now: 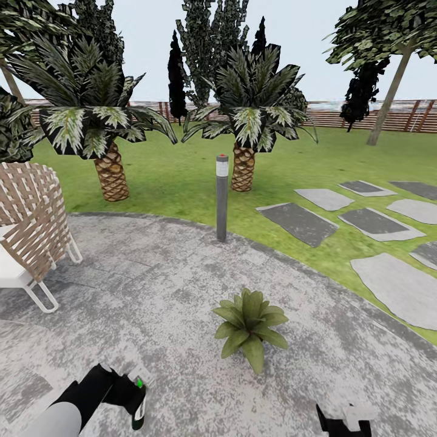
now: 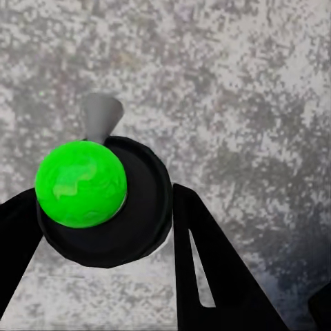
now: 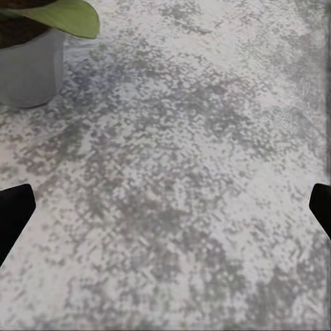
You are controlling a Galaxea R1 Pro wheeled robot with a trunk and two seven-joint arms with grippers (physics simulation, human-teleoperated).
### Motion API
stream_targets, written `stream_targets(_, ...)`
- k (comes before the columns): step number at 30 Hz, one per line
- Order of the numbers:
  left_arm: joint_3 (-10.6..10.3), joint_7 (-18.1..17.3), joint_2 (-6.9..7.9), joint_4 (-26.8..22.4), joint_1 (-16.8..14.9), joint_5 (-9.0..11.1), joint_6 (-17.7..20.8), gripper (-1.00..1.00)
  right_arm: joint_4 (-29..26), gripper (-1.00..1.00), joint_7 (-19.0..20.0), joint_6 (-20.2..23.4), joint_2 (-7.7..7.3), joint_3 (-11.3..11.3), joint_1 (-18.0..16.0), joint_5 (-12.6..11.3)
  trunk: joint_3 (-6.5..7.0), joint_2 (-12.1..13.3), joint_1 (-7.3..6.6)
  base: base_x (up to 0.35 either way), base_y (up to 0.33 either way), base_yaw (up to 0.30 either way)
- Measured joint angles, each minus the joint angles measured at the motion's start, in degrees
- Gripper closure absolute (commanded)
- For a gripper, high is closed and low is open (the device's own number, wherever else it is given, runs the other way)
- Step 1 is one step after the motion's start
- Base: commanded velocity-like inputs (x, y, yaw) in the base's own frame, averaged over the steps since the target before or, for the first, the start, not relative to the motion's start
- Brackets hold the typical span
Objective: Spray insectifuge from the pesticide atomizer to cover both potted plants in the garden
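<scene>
Key relation: the potted plant [image 1: 249, 326] is seen on the paved patio [image 1: 152, 285], ahead of the left gripper [image 1: 135, 400] and toward the robot's right; the right gripper [image 1: 345, 423] appears nearer to it.
Atomizer: the pesticide atomizer [image 2: 93, 189] is clamped between the left fingers [image 2: 207, 269], viewed end-on, its long axis judged to run roughly along the camera's line; a pale nozzle is seen beyond the glossy green part.
Right fingers: spread apart, nothing between them; a grey pot [image 3: 27, 69] with a smooth leaf is seen beyond.
Textures: mottled grey paving; broad, pointed, matte green leaves in a low rosette.
</scene>
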Motion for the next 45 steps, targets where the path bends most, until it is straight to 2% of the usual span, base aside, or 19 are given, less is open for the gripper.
stream_targets(6, 0.1, -0.4, -0.36, 0.0, -0.1, 0.1, 2.7, 1.0, 1.3, -1.0, -0.8, -0.6, 0.38, -0.6, 0.4, 0.0, 0.0, 0.0, 0.0, 0.0, 0.0, 0.0)
stream_targets(10, 0.0, -0.6, -1.77, 0.0, -0.2, 0.2, 5.3, 1.0, 2.7, -1.0, -8.3, -0.6, 0.59, -4.6, 0.4, -0.1, 0.0, 0.0, 0.0, 0.0, 0.0, 0.0)
stream_targets(11, -0.1, -0.6, -2.23, 0.0, -0.3, 0.2, 6.5, 1.0, 3.2, -1.0, -11.4, -0.5, 0.67, -5.9, 0.5, -0.5, 0.0, 0.0, 0.0, 0.0, 0.0, 0.0)
stream_targets(14, -0.1, -0.6, -2.88, -0.1, -0.6, 0.0, 9.5, 1.0, 3.6, -1.0, -14.8, -0.6, 0.73, -7.0, 0.4, -0.5, 0.0, 0.0, 0.0, 0.0, 0.0, 0.0)
stream_targets(17, -0.2, -0.6, -3.18, -0.1, -1.0, -0.1, 10.9, 1.0, 3.7, -1.0, -15.7, -0.6, 0.76, -7.2, 0.4, -0.4, 0.0, 0.0, 0.0, 0.0, 0.0, -0.031)
stream_targets(23, -0.2, -1.3, -3.51, -1.2, -1.7, -0.2, 11.3, 1.0, 3.7, -1.0, -16.0, -0.6, 0.77, -7.3, 0.5, -0.4, 0.0, 0.0, 0.0, 0.0, 0.0, -0.235)
stream_targets(25, -0.6, -2.0, -4.01, -1.3, -1.8, -0.3, 11.3, 1.0, 3.8, -1.0, -15.9, -0.6, 0.78, -7.3, 0.5, -0.3, 0.0, 0.0, 0.0, 0.0, 0.0, -0.28)
stream_targets(28, -1.9, -2.3, -3.9, -1.6, -1.9, -0.4, 11.6, 1.0, 3.8, -1.0, -15.9, -0.6, 0.85, -7.3, 0.5, -0.3, 0.0, 0.0, 0.0, 0.094, 0.0, -0.283)
stream_targets(29, -2.4, -2.3, -4.01, -3.8, -2.1, -0.2, 16.3, 1.0, 4.5, -1.0, -16.0, -0.6, 0.86, -7.2, 0.5, -0.3, 0.01, 0.0, -0.03, 0.3, 0.0, -0.284)
stream_targets(30, -2.5, -2.3, -4.07, -3.8, -2.1, -0.2, 16.6, 1.0, 4.6, -1.0, -16.0, -0.6, 0.86, -7.2, 0.5, -0.3, 0.0, 0.0, -0.03, 0.313, 0.0, -0.284)
stream_targets(37, -2.4, -2.3, -4.21, -3.9, -2.1, -0.2, 16.6, 1.0, 4.7, -1.0, -16.0, -0.6, 0.86, -7.2, 0.5, -0.3, 0.0, 0.0, -0.02, 0.268, 0.0, -0.251)
stream_targets(45, -2.6, -2.2, -4.03, -3.9, -1.6, -0.2, 15.9, 1.0, 4.7, -1.0, -16.0, -0.6, 0.86, -7.2, 0.4, -0.2, 0.0, 0.0, 0.0, 0.0, 0.0, 0.0)
